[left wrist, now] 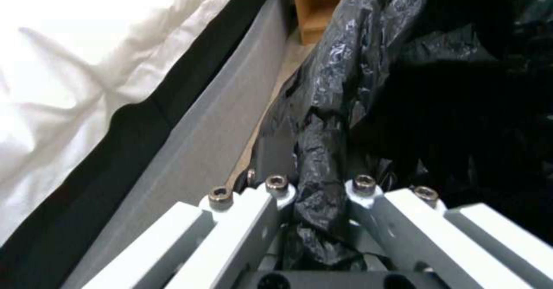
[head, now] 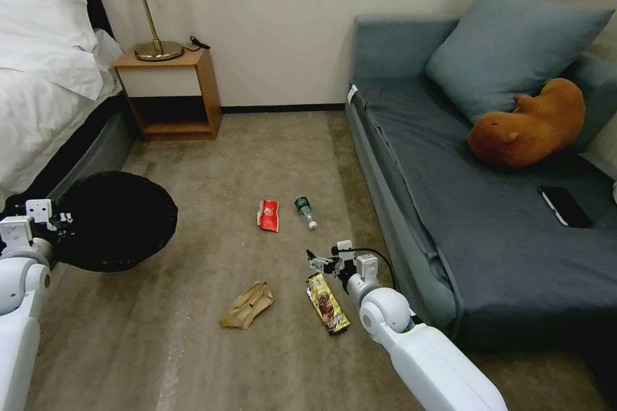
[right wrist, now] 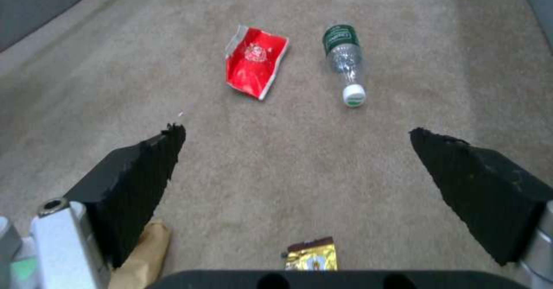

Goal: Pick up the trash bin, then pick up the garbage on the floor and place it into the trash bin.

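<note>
A brown plush animal [head: 530,125] and black phone [head: 565,206] lie on the grey sofa [head: 488,237]; a lamp [head: 143,0] stands on the nightstand [head: 170,93].

Open carpet [head: 193,347] all round the four litter pieces; sofa [head: 411,257] edge close beside right gripper [head: 313,261], bed [head: 38,109] flanking left.

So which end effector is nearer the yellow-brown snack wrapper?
Right. The right end effector hangs open just above the wrapper; the left end effector is far off, shut on the trash bin.
</note>
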Controlling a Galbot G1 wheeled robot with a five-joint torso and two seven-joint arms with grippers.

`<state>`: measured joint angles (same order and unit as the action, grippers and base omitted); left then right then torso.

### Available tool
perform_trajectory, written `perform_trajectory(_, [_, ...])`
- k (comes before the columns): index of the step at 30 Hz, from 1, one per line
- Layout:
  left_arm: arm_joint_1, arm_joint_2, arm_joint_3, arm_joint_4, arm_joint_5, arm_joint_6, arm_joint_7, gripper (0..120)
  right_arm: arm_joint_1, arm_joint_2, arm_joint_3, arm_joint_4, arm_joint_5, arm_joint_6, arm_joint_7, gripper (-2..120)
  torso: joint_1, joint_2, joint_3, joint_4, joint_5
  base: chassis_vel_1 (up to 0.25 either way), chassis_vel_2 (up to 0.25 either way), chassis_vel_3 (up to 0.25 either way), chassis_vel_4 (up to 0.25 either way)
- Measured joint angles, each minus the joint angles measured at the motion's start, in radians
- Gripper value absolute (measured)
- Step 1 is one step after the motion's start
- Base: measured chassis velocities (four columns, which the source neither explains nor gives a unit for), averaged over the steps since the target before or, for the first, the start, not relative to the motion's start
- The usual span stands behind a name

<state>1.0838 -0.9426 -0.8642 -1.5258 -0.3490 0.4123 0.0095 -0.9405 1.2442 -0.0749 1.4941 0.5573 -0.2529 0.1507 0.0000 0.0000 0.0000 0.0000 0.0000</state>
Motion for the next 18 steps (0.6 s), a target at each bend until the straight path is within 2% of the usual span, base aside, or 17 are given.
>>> perform_trajectory(11, [0.010,-0.003,-0.009,-0.010,-0.004,-0.008,0.004,4,0.017,-0.010,-0.016,-0.036,-0.009,0.001,-0.005,100,0.000,0.000,0.000,0.0000,-0.0001,-0.075,0.080,0.079,-0.084])
perform_trajectory(18, [0.024,-0.009,-0.022,-0.025,-0.005,-0.014,0.007,4,0.046,-0.017,-0.043,-0.076,-0.014,-0.033,-0.018,100,0.000,0.000,0.000,0.0002,0.0000,0.000,0.000,0.000,0.000])
